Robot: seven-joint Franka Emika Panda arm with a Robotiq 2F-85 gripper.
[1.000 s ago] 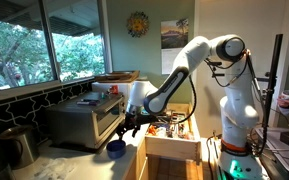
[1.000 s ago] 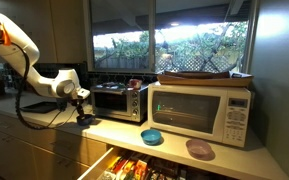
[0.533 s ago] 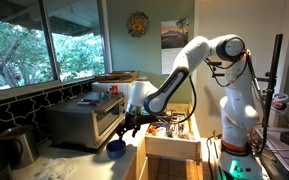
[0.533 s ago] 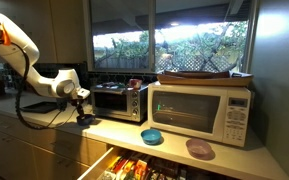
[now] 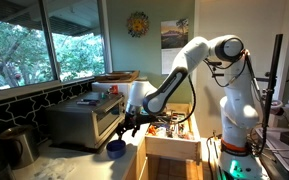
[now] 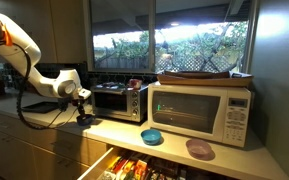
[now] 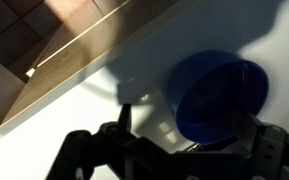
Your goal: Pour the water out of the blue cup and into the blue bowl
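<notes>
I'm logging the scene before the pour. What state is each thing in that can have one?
blue cup: upright on the counter, not gripped
gripper: open, just above the blue cup
blue bowl: upright on the counter
drawer: pulled open
microwave: door shut
toaster oven: door shut

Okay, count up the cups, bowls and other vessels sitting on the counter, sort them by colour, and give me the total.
Dark blue: 1, the blue cup
Turquoise: 1, the blue bowl
Purple: 1, the purple dish
Silver: 1, the metal pot
Total: 4
</notes>
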